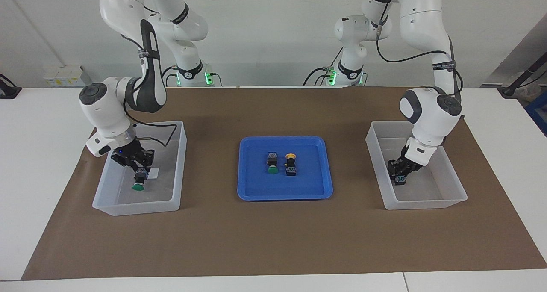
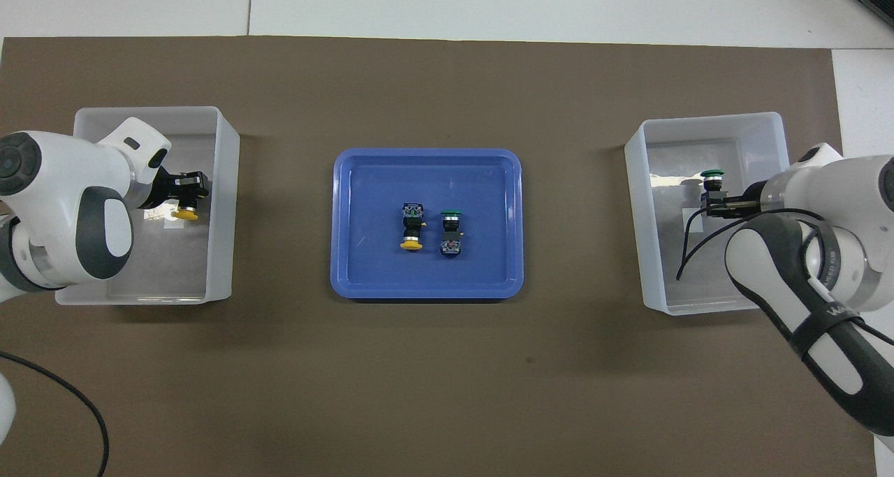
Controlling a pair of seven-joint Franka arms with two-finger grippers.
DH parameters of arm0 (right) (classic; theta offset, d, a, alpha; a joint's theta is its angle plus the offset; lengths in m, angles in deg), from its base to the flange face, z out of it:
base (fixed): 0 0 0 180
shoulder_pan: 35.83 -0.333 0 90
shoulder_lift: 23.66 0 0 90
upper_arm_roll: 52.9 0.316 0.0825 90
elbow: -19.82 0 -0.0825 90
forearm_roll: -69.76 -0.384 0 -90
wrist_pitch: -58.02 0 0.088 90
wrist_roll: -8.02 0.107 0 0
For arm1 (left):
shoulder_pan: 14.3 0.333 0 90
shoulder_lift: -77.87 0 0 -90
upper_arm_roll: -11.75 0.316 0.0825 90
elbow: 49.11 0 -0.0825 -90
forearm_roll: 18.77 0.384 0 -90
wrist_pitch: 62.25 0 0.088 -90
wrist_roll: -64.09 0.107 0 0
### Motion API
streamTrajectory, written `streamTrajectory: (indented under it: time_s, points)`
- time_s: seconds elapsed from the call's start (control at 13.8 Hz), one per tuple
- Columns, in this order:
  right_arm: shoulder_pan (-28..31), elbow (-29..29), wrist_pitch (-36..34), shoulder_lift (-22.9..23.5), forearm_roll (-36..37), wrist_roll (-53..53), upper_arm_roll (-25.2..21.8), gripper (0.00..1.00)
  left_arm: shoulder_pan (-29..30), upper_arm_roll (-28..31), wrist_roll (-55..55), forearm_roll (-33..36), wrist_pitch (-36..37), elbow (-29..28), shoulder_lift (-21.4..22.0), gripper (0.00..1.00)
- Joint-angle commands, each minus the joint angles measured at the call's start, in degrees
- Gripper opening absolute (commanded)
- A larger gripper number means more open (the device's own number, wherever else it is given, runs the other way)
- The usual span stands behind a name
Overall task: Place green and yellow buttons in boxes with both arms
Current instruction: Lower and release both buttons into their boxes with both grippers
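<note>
The facing view shows both arms sorting by colour: the right gripper point(image 1: 137, 172) lowers a green button point(image 1: 138, 185) into one box point(image 1: 181, 168), well apart from the blue tray point(image 1: 256, 193). The left gripper point(image 1: 401, 177) grips a button in the other box point(image 1: 376, 163). Only the overhead view shows its yellow cap point(image 2: 184, 214). One green button point(image 1: 272, 162) and one yellow button point(image 1: 291, 163) remain on the tray.

blue tray point(image 1: 250, 189) is lying at mat centre | brown mat point(image 1: 273, 240) is covering most of the white table point(image 1: 38, 129) | small white carton point(image 1: 63, 75) is sitting at 10 o'clock in the facing view, off the mat
</note>
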Motion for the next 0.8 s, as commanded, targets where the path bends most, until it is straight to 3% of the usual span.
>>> streamTrajectory:
  time_s: [0.0, 0.14, 0.22, 0.29, 0.36, 0.43, 0.58, 0.72]
  points:
    - [1.8, 2.1, 0.3, 2.1, -0.9, -2.0, 0.5, 0.0, -0.3, 0.2, 0.5, 0.6, 0.0, -0.3, 0.7, 0.67]
    - [1.9, 2.8, 0.4, 2.9, -0.9, -1.9, 0.4, 0.0, -0.3, 0.2, 0.5, 0.6, 1.1, 0.1, 0.9, 0.79]
    - [2.0, 2.7, 1.2, 3.4, -0.8, -1.9, 0.5, 0.0, -0.1, 0.2, 0.5, 0.7, 2.3, 0.8, 1.0, 0.79]
    - [1.9, 2.7, 1.2, 3.4, -0.8, -1.8, 0.4, 0.24, 0.0, 0.4, 0.7, 0.8, 4.8, 2.5, 1.2, 0.79]
    - [1.9, 2.7, 1.2, 3.4, -0.8, -1.8, 0.4, 0.71, 0.0, 0.4, 1.0, 0.9, 8.4, 4.8, 1.6, 0.79]
    - [1.9, 2.8, 1.1, 3.3, -0.8, -1.8, 0.4, 0.83, 0.0, 0.5, 1.0, 0.9, 12.7, 7.8, 2.0, 0.78]
    - [1.8, 3.3, 0.3, 2.4, -0.8, -1.8, 0.4, 0.86, 0.1, 0.5, 1.0, 1.1, 23.3, 14.7, 3.1, 0.78]
    - [1.5, 3.4, -0.4, 0.1, -0.8, -1.6, 0.4, 0.97, -0.4, 0.2, 1.0, 5.0, 34.6, 23.1, 3.3, 0.78]
